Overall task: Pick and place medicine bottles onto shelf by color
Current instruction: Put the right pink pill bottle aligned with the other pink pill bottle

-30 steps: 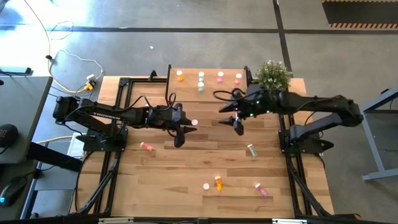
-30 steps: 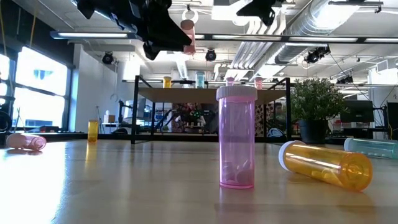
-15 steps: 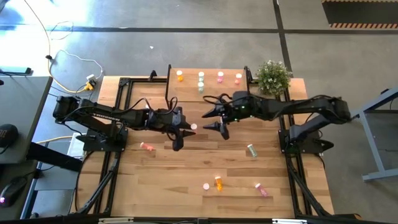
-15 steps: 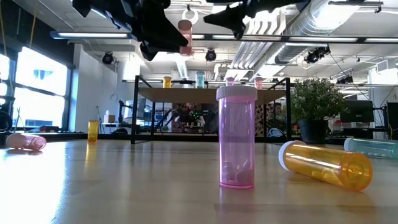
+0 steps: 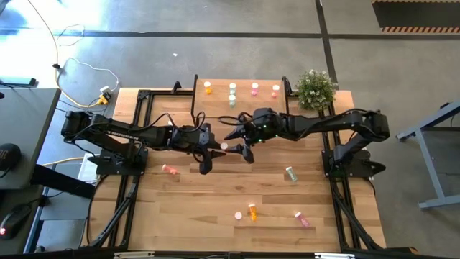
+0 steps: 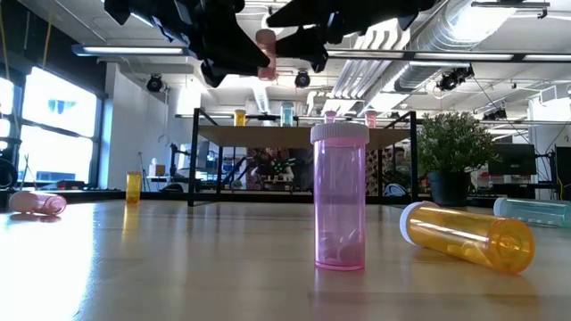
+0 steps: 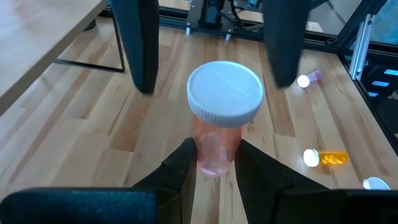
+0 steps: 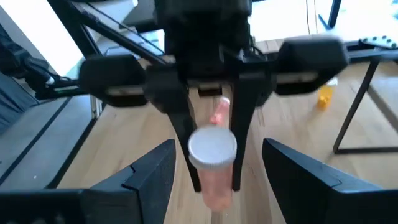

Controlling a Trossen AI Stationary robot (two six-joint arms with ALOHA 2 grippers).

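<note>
Presently clamped low on the body by the left gripper (image 7: 214,163), with the right gripper (image 8: 214,163) spread around the white-capped top: pink bottle (image 7: 219,134), likely light, rigid, slick.

Lab: exposed ceiling ducts (image 6: 464,36), workbenches.

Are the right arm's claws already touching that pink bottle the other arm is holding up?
Apart. In the right wrist view, the right gripper stands open with clear gaps either side of the pink bottle, which the left gripper pinches.
</note>
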